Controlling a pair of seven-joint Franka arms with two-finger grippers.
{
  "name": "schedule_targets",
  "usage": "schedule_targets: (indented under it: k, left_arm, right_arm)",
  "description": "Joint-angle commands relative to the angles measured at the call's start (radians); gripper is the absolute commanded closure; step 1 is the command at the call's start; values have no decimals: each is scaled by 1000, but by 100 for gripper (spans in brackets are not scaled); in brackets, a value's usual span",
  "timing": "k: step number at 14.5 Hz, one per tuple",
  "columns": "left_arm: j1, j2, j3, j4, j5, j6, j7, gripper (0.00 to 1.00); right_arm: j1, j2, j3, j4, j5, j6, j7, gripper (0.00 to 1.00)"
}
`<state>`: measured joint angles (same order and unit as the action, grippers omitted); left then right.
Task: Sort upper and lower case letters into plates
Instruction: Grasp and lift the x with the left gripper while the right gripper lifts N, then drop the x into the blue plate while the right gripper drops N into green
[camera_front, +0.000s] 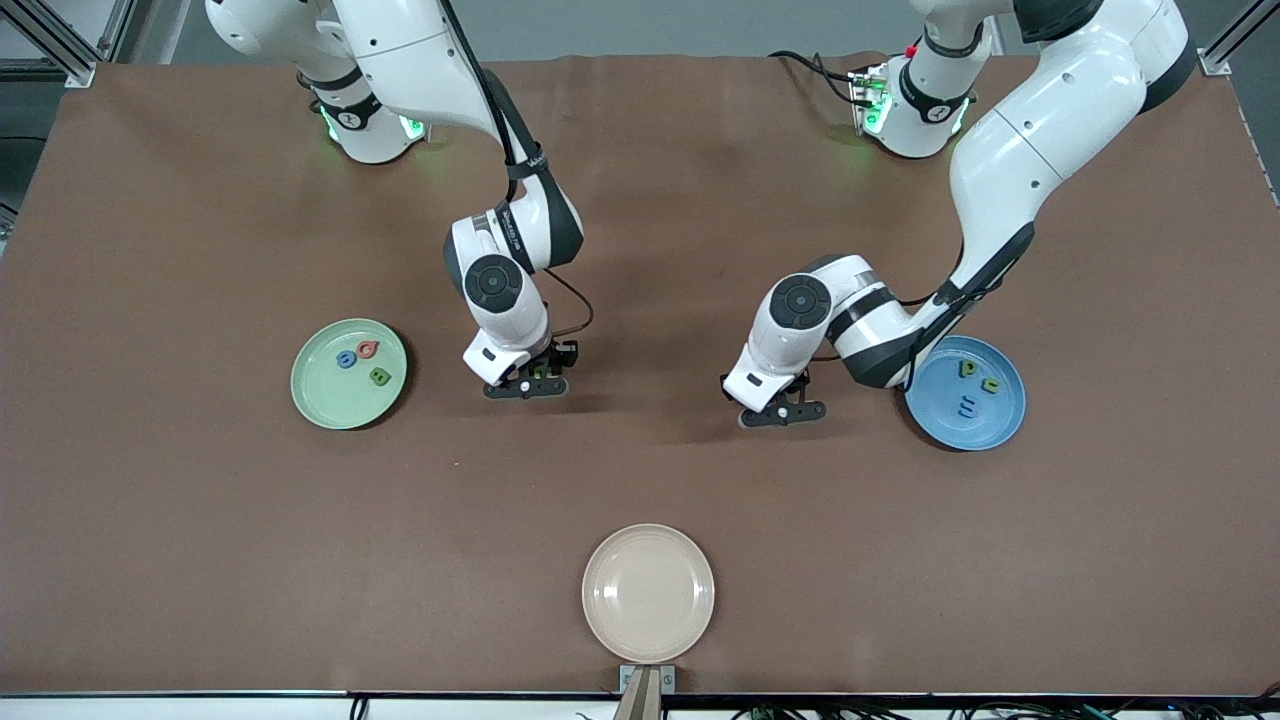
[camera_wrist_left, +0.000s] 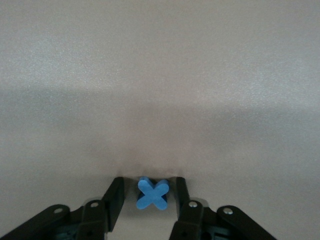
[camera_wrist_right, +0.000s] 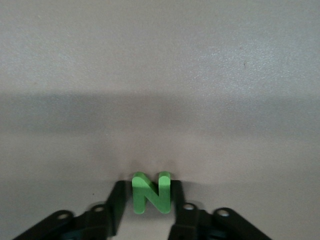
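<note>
From the front view, the right gripper (camera_front: 527, 384) is down at the table in the middle of the frame, just beside the mint green plate (camera_front: 322, 400) at mid-left, which holds three small letters, pink (camera_front: 367, 349), blue (camera_front: 346, 359) and green (camera_front: 380, 376); the left gripper (camera_front: 782, 411) is down at the table right of centre, just beside the bright blue plate (camera_front: 990, 425), which holds two green letters (camera_front: 967, 369) and a blue one (camera_front: 964, 407); a cream plate (camera_front: 648, 593) lies bare at bottom centre, nearest the camera; what either gripper grips cannot be seen from here. In the left wrist view, at bottom centre, the left gripper's fingers (camera_wrist_left: 116, 196) are drawn in around a blue x (camera_wrist_left: 152, 195) on the brown table (camera_wrist_left: 160, 75); a sliver of gap shows at each finger, so the pinch looks nearly made. In the right wrist view, again at bottom centre, the right gripper's fingers (camera_wrist_right: 119, 197) are closing on both flanks of a green N (camera_wrist_right: 150, 192), about to pinch it. Both letters look like chunky moulded toys, probably light, stiff and not fragile; their smooth sides may slip, so a squeeze low across flat parallel faces should hold; the N offers two straight uprights, while the x gives only arm tips, where it could twist unless the pads bridge a pair of them.
</note>
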<state>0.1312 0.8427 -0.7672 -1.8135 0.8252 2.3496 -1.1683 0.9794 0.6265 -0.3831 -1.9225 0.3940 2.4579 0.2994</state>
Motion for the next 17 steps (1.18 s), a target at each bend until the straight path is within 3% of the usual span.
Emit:
schedule_targets:
  k: [1,5,10,14,17]
  left_arm:
    - [-13,6,6,3,-12,-9,-8,64]
    - [-10,0,6,-6,-12,-15,-14,82]
    - [54,-72,-26,-9,-12,-127,2,91]
    - [319,-82,-208,-78,-6,-180,135,93]
    - [551,-85,-323,-180,58,-202,251,92]
  right_arm:
    - [7,-4,-8,-16,22,0,11,97]
    - [-25,-57,-60,-16,11,-103,-26,100]
    - [-27,-166,-278,-68,6,-220,-325,100]
    - [-16,-176,-413,-110,-3,-200,-524,100]
    - [-79,-171,-432,-202,9,-58,-684,100]
